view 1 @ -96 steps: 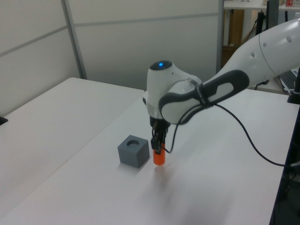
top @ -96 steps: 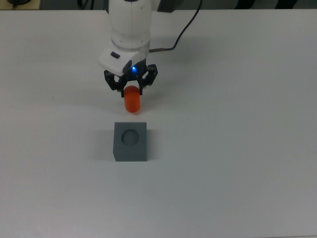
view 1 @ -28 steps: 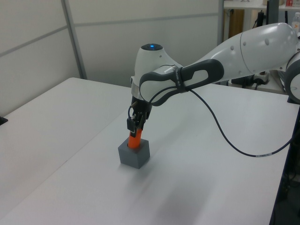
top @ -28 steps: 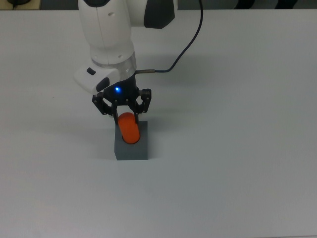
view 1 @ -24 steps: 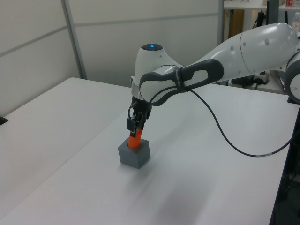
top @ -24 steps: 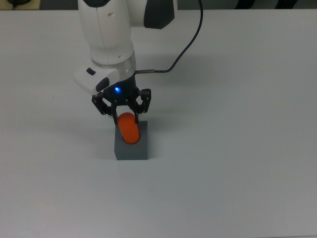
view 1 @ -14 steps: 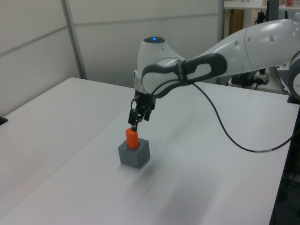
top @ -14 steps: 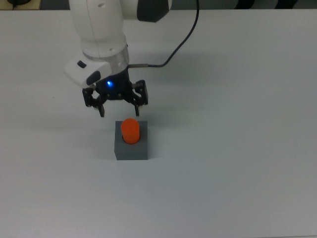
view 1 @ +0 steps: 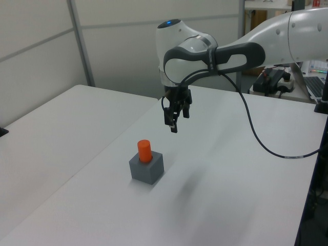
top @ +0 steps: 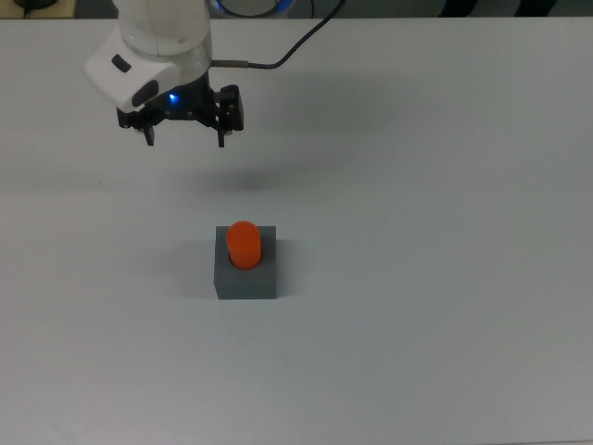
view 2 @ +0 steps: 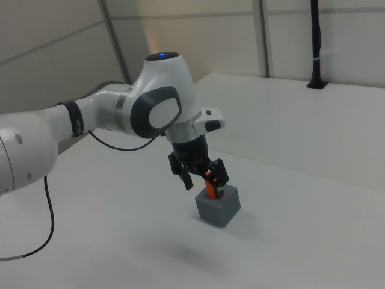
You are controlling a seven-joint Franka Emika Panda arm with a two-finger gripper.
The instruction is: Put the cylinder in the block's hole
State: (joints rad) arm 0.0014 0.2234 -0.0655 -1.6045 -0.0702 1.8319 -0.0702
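Now the cylinder (top: 244,244) stands upright in the hole of the block (top: 246,276) on the table (top: 445,278), the gripper (top: 185,139) hangs above and well apart, jaws spread and empty, so only retreat looks left.

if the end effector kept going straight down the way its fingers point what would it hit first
Probably just the bare white table. The end effector points downward, well clear of the dark grey cube block and the small orange-red cylinder standing in it, though exact depth is uncertain.

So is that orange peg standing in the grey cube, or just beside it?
In: the orange cylinder stands upright in the grey block, top half sticking out.
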